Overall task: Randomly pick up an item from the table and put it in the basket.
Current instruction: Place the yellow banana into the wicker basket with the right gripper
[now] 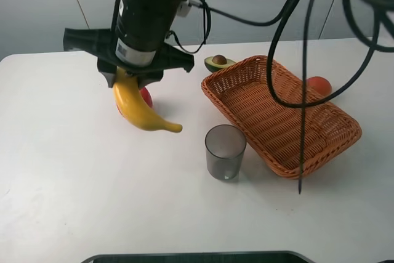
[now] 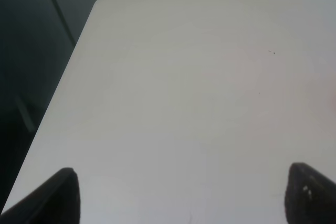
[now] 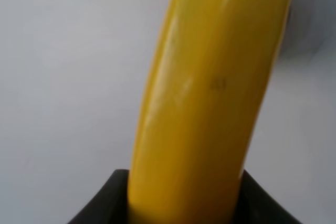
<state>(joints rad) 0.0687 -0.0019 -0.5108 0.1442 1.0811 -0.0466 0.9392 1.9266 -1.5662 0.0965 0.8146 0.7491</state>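
Note:
My right gripper (image 1: 127,80) has reached across to the left half of the table (image 1: 74,170) and is shut on the end opposite the stem of the long yellow banana (image 1: 140,110). The banana hangs from it with its stem pointing toward the cup, well above the white tabletop. In the right wrist view the banana (image 3: 210,103) fills the frame between the dark fingers (image 3: 102,205). The orange-brown wicker basket (image 1: 258,121) stands to the right, with nothing inside. My left gripper (image 2: 184,198) is open over bare table near a corner; it is not seen in the exterior view.
A red apple (image 1: 146,95) sits right behind the banana. An avocado half (image 1: 218,62) lies at the basket's far left corner. A translucent grey cup (image 1: 225,151) stands between banana and basket. A red-orange fruit (image 1: 319,84) lies behind the basket. Black cables (image 1: 305,90) hang over the basket.

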